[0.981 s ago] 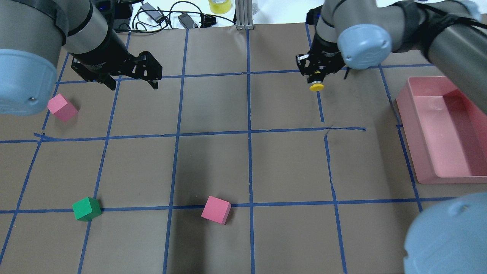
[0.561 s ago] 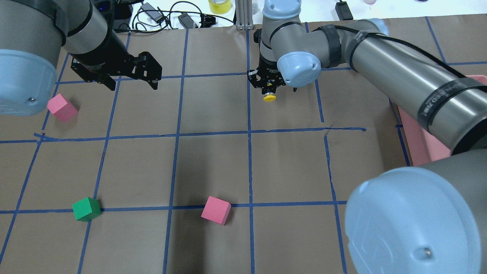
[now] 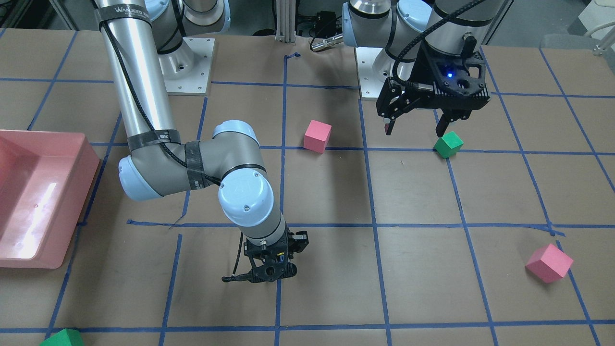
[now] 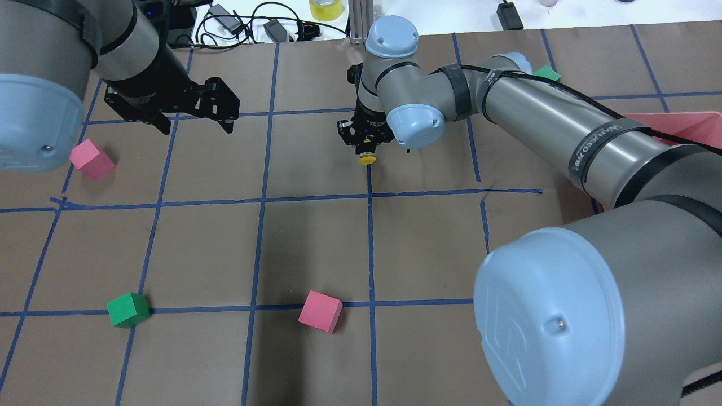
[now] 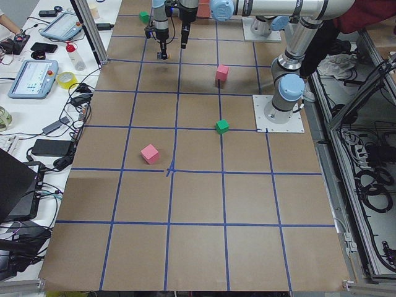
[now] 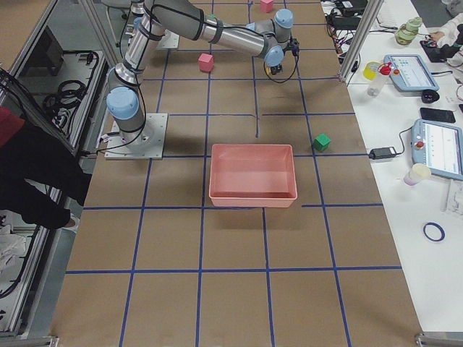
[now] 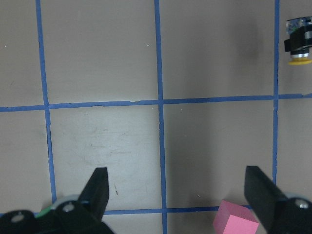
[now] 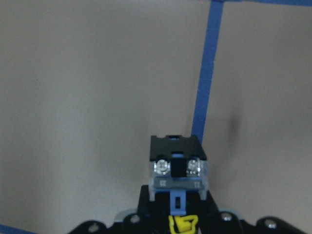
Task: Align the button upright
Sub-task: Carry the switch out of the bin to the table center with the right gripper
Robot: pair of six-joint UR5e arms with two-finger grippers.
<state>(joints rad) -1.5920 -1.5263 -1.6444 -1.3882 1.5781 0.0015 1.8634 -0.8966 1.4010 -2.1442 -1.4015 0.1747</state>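
— Jaws of the right gripper [image 4: 366, 148] are clamping the button [image 4: 366, 159], above centre in the overhead view, yellow cap pointing toward the lower edge.
— And the left gripper [image 4: 196, 127]?
— Hanging wide apart, upper left. Its wrist view is showing the button [image 7: 298, 41] upper right; the right wrist view is showing it [image 8: 178, 168] bottom centre.

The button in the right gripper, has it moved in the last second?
Yes. In the overhead view the button has travelled left, from the short tape line to the central tape line.
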